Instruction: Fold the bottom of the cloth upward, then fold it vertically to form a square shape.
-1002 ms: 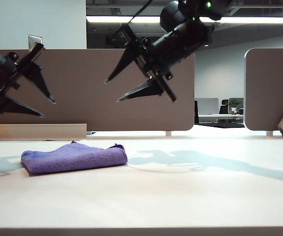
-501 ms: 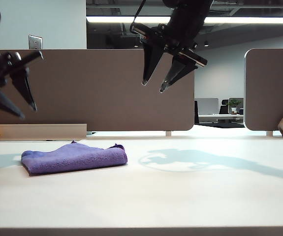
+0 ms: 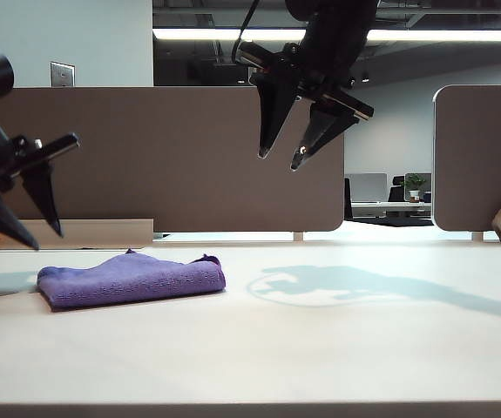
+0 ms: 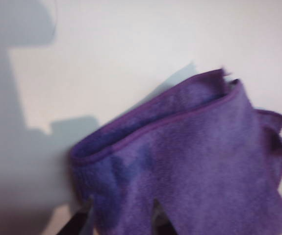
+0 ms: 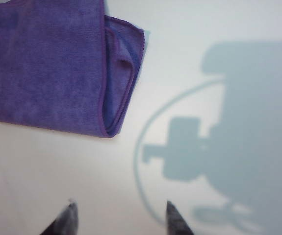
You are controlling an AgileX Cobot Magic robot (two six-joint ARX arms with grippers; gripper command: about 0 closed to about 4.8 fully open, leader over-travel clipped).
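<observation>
The cloth (image 3: 132, 279) lies folded on the pale worktop (image 3: 320, 348), as a flat purple bundle with several layers, and nothing holds it. All places below are given from the cloth.

The left tool (image 3: 43, 225) hangs in the air above and just beyond the outer end of the cloth, on the left side of the exterior view. Its two dark fingers point down and stand apart, with nothing between them. In the left wrist view the cloth (image 4: 190, 166) fills the lower right of the picture and is blurred; the stitched hem runs along the folded edge, and only small dark parts of the fingers are seen at the edge of the picture.

The right tool (image 3: 280, 157) hangs much higher, above the worktop and to the other side of the cloth, well apart from it. Its fingers also point down and are spread, empty. In the right wrist view the two fingertips (image 5: 67, 218) appear over bare worktop, and the cloth (image 5: 52, 68) lies apart from them, with its layered edges facing the shadow of the arm.

A grey partition (image 3: 189, 157) stands behind the cloth.
</observation>
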